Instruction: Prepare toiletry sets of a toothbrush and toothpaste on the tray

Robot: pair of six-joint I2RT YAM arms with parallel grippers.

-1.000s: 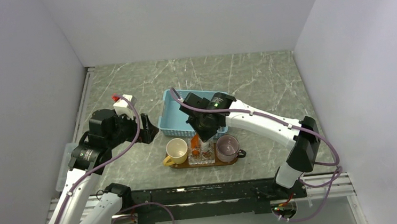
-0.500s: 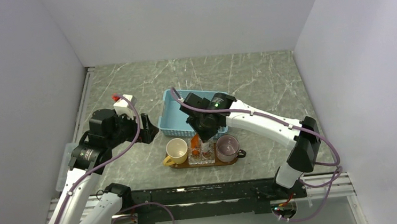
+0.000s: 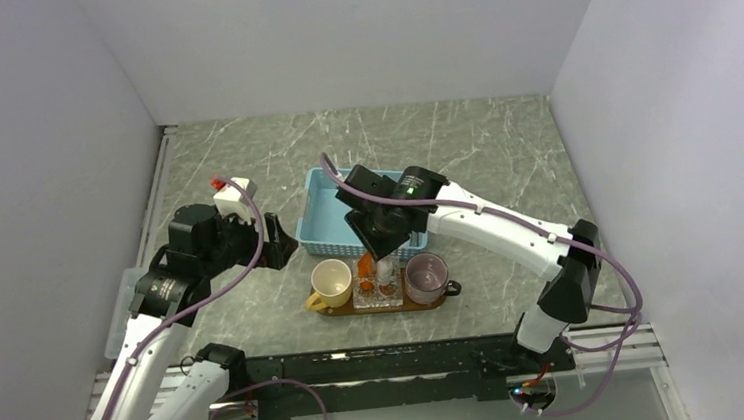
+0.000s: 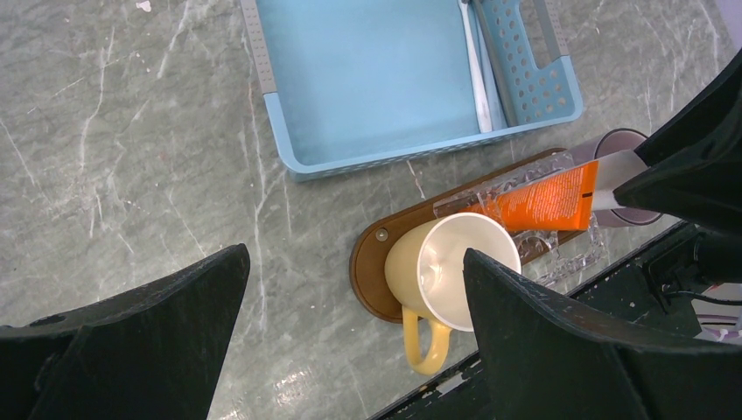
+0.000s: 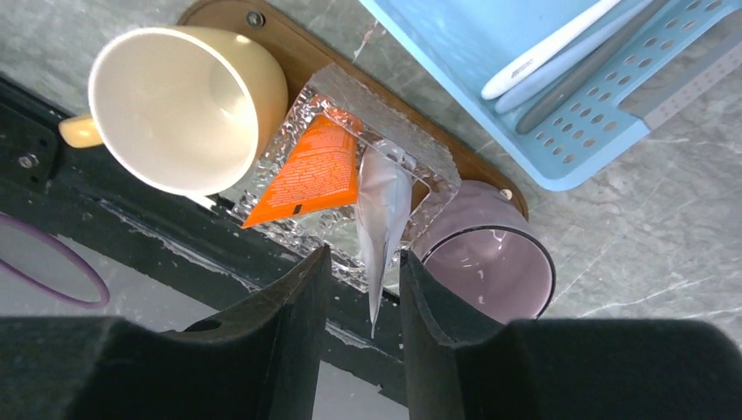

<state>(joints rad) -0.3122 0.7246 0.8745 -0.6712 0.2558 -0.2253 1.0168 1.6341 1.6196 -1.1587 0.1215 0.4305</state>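
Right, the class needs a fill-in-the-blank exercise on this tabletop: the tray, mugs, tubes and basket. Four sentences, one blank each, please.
1. The orange tube leans in a clear holder between the yellow mug and the ____ mug.
2. The toothbrushes lie in the ____ basket.
3. Both mugs stand on the ____ wooden tray.
4. The white tube sits between the fingers of the ____ gripper.

Missing words: purple; blue; brown; right.
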